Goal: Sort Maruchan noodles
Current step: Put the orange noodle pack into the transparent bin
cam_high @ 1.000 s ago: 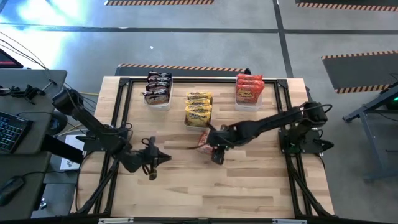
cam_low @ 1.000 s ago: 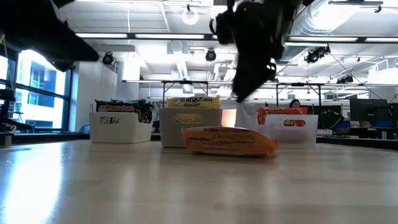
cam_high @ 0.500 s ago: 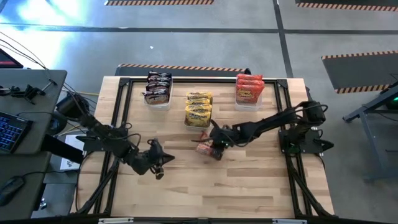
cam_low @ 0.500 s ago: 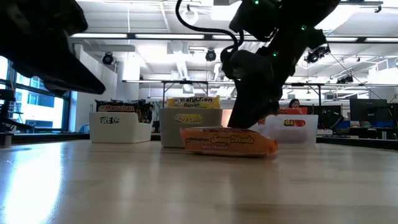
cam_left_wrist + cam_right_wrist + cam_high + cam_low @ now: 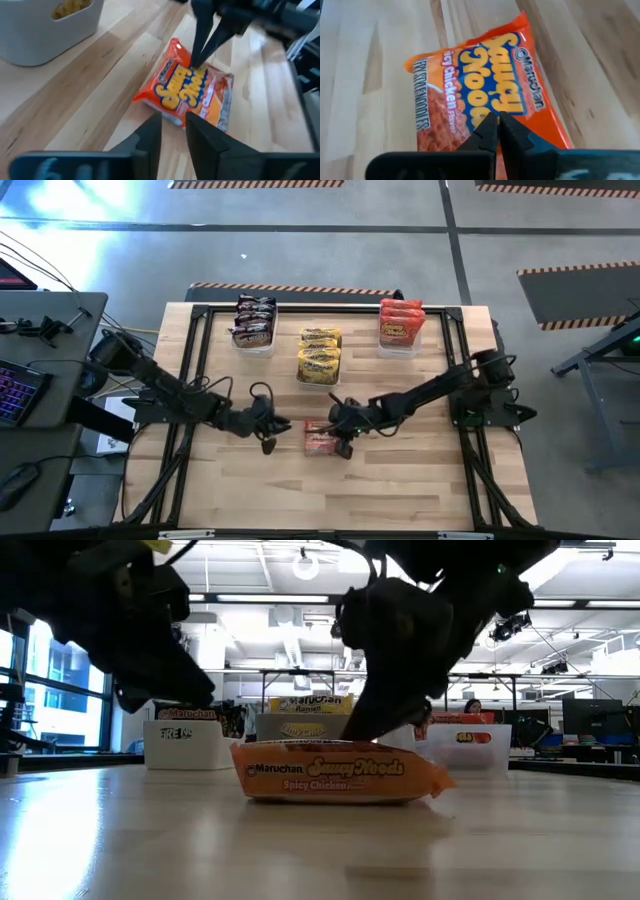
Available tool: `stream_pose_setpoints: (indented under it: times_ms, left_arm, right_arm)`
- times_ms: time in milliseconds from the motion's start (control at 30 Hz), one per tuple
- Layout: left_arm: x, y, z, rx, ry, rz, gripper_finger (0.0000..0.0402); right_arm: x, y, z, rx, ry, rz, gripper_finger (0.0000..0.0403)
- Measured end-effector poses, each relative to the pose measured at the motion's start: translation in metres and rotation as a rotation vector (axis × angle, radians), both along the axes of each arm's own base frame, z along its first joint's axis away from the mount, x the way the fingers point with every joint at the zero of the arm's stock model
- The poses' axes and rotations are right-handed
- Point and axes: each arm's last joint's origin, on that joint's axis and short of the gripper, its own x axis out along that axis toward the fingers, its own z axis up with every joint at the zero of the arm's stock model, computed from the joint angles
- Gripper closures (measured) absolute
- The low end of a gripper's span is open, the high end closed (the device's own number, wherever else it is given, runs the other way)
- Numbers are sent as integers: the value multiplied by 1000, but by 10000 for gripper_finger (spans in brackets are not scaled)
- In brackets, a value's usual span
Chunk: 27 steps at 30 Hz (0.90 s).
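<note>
One red-orange Maruchan packet (image 5: 319,438) lies flat on the wood table, printed face up; it also shows in the low view (image 5: 340,772). My right gripper (image 5: 339,443) is shut, its tips down on this packet. My left gripper (image 5: 286,427) is open by a narrow gap (image 5: 173,125), low over the table just left of the packet; whether it touches it I cannot tell. Other packets sit in three bins at the far side: dark ones (image 5: 254,320), yellow ones (image 5: 320,355), red-orange ones (image 5: 401,323). My right gripper presses its shut fingertips (image 5: 490,126) down on the packet's printed top face (image 5: 492,106), toward its right side. The fingers come slanting down from the table's right; the left wrist view shows them meeting the packet (image 5: 193,65). The packet lies flat on the table.
The three white bins stand in a row along the far half of the table, the yellow one (image 5: 300,743) nearest the packet. A black frame (image 5: 196,360) runs along the table's edges. Bare wood (image 5: 400,490) lies toward the near edge.
My right gripper has come down onto the red-orange packet and moved toward the near edge and a little left. The packet has slid with it along the table, away from the yellow bin, and turned about. My left gripper has moved right, toward the packet.
</note>
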Motion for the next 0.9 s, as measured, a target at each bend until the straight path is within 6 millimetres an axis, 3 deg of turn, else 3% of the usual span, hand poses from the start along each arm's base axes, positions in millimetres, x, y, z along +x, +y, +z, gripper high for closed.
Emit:
stream_pose_setpoints:
  times_ms: [233, 633, 900]
  left_arm:
    - [11, 6, -8, -34, -12, 8, 284]
    - [28, 23, -42, -133, 39, 119, 230]
    - [39, 31, -56, -249, 17, 96, 191]
  right_arm:
    - [9, 13, -14, 34, -63, 47, 400]
    - [12, 15, -4, 24, -146, 57, 400]
    - [13, 14, -4, 2, -158, 58, 400]
